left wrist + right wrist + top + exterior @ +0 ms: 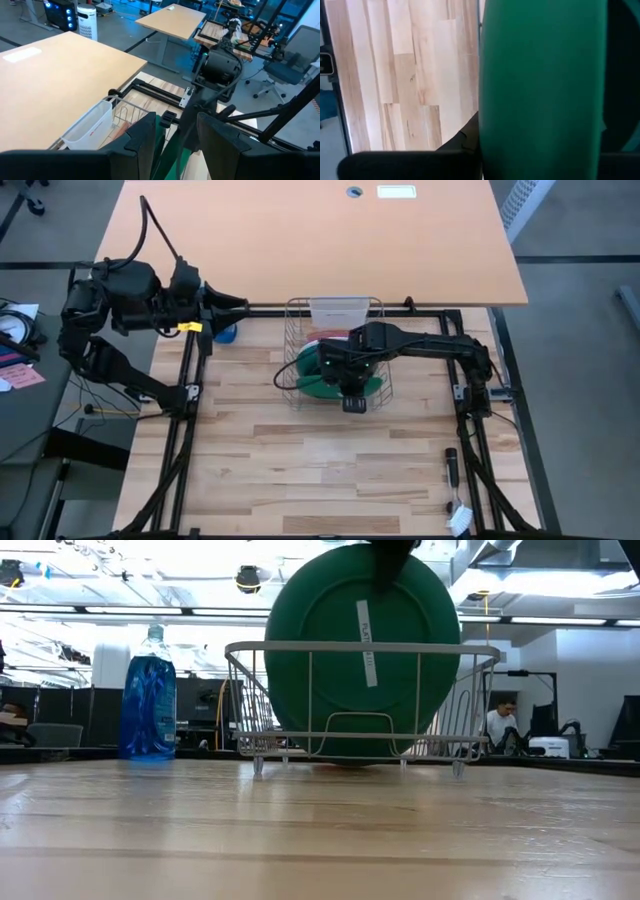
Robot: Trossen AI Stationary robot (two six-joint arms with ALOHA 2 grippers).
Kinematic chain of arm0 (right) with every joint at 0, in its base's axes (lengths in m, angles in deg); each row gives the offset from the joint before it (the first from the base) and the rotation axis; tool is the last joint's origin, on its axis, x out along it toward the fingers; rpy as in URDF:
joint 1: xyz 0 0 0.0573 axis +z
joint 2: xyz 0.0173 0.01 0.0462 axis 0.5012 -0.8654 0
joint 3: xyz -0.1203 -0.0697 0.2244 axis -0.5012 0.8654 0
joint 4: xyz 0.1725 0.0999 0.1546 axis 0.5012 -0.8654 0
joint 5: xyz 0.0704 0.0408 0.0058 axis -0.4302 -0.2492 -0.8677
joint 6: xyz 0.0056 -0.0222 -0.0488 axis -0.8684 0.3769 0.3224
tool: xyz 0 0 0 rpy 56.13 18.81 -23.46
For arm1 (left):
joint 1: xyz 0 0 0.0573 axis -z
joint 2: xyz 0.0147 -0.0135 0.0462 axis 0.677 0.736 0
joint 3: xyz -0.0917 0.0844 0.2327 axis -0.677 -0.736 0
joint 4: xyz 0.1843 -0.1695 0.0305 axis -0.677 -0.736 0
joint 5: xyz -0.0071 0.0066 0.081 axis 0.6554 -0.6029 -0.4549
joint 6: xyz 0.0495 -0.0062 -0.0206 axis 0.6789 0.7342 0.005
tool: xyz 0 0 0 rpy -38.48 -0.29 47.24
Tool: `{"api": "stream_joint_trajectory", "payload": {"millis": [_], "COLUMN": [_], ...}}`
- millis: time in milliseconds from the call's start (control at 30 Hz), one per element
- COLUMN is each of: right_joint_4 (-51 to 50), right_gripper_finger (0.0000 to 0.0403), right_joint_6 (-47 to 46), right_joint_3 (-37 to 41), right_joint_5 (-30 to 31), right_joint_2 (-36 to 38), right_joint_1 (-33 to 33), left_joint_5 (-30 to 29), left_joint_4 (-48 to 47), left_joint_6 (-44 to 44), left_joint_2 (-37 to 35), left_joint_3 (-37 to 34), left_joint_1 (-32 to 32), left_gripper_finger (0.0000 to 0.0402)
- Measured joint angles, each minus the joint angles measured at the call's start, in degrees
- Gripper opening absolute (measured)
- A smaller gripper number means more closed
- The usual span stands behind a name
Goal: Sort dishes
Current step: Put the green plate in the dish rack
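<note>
Green plate (360, 650) upright in rack (290, 700) — right hand (390, 570) clamped on its rim.

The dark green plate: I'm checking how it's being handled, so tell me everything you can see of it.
The dark green plate is round, smooth and matte, plastic or glazed by its look, with a white label strip on the face toward the low camera. It stands upright on edge in the metal wire dish rack, rising well above the top wire. The right gripper reaches down from above and is shut on the plate's upper rim. In the right wrist view its green surface fills much of the picture. Other plates stand behind it.
</note>
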Motion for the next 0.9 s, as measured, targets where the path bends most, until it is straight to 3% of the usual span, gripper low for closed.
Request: {"api": "stream_joint_trajectory", "payload": {"millis": [567,900], "right_joint_4": [0.81,-4.67], "right_gripper_finger": [0.0164,0.0219], "right_joint_6": [-2.63,-4.14], "right_joint_3": [-0.01,-6.47], "right_joint_5": [3.89,3.11], "right_joint_2": [0.19,-0.18], "right_joint_1": [0.43,0.40], "left_joint_5": [0.20,0.22], "left_joint_4": [-2.47,-3.24], "left_joint_6": [-1.56,-1.88], "left_joint_2": [0.00,0.00], "left_joint_3": [0.00,0.00], "left_joint_1": [0.05,0.46], "left_gripper_finger": [0.0139,0.0139]}}
